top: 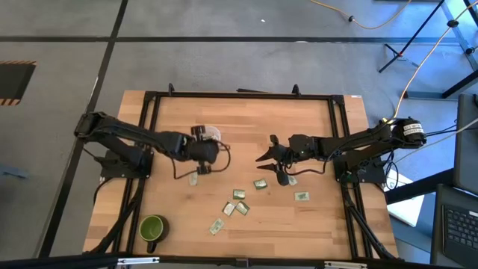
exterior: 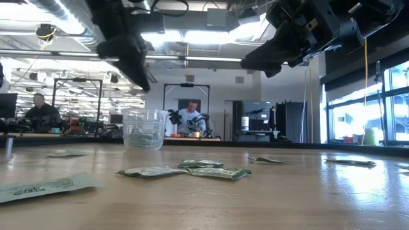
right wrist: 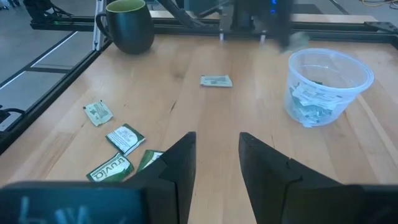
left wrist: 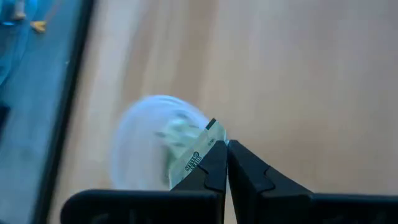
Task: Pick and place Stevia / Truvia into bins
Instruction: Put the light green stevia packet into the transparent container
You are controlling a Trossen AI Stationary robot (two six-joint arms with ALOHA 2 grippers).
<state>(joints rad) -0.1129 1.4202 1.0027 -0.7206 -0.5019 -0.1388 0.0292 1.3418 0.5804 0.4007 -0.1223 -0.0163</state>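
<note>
The sachets [right wrist: 125, 138] are green and white with printed lettering, scattered over a pale, blond wood-grain table [top: 314, 217] framed in black rails. The cup [right wrist: 326, 86] is clear and whitish (green-and-white packets show through its wall), while the mug [top: 152, 228] at the near left is dark green outside and lighter yellow-green within. Both arms are black.
</note>
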